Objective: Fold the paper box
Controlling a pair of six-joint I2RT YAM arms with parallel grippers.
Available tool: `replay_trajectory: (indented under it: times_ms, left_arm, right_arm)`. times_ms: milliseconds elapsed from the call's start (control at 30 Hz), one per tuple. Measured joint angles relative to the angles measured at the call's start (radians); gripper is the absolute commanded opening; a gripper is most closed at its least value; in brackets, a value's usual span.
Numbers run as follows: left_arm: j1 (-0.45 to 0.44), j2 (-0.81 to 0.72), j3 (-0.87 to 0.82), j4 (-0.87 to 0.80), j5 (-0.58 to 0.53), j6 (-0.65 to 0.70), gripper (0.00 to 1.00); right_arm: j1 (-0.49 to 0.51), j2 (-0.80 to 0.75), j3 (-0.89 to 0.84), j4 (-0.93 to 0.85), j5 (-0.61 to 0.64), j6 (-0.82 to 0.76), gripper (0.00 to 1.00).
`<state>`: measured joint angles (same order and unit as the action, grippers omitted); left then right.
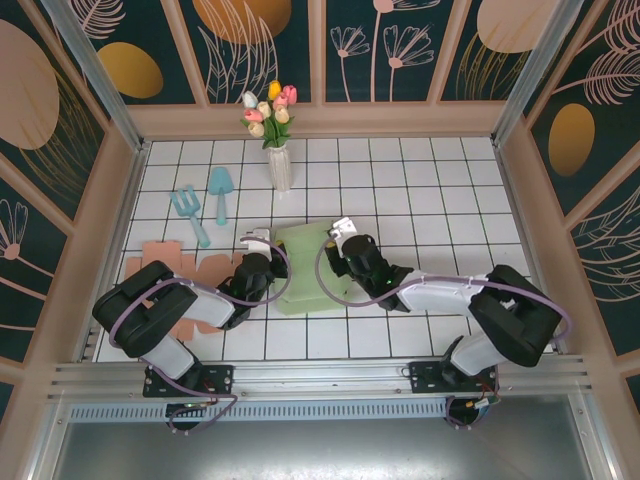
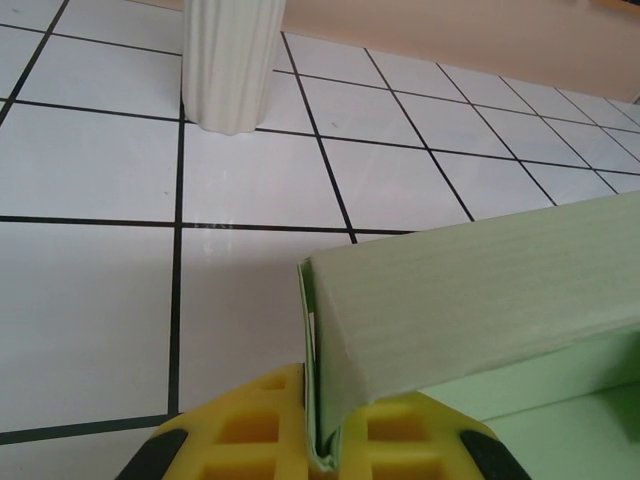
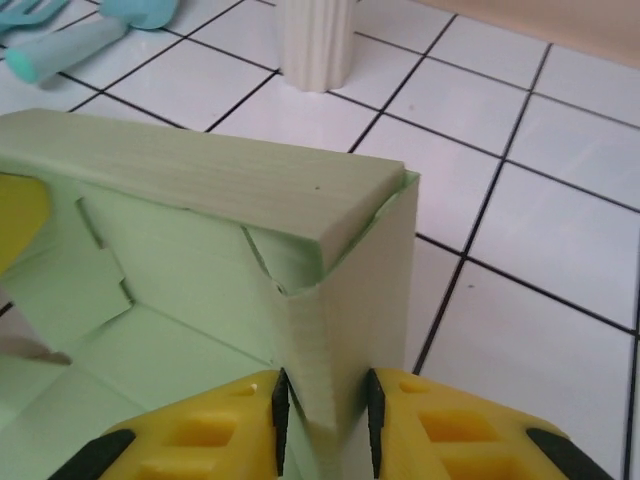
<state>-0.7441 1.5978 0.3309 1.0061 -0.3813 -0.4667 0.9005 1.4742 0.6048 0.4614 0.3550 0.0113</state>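
The left gripper [image 2: 322,445] is pinching a wall of the box [image 2: 480,290], which is rising just ahead of it. The right gripper [image 3: 323,425] is closing on a corner, its fingers cut off below.

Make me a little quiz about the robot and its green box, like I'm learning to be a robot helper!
1. True or false: the left gripper is pinching a wall of the green paper box.
2. What stands in the white vase? A: tulips. B: spoons. C: pencils.
3. What colour is the flat cardboard sheet lying beside the left arm?

Key: 1 true; 2 A; 3 pink.
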Motion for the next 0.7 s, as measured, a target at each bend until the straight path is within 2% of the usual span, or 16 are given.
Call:
replay_trajectory:
  times_ms: [133, 300, 467, 700]
  left_arm:
    - [0.000, 0.000, 0.006, -0.006, 0.008, -0.023, 0.00]
    - [0.000, -0.002, 0.046, -0.095, -0.006, -0.084, 0.00]
    - [-0.007, -0.023, 0.080, -0.194, -0.043, -0.166, 0.00]
    - [-0.031, -0.084, 0.098, -0.278, -0.071, -0.264, 0.00]
  right_arm:
    - [0.008, 0.041, 0.000, 0.047, 0.082, -0.001, 0.22]
    - [0.029, 0.109, 0.020, 0.092, 0.185, -0.010, 0.20]
    - [0.069, 0.181, 0.076, 0.112, 0.371, -0.046, 0.18]
    - [0.093, 0.206, 0.130, 0.088, 0.547, -0.028, 0.19]
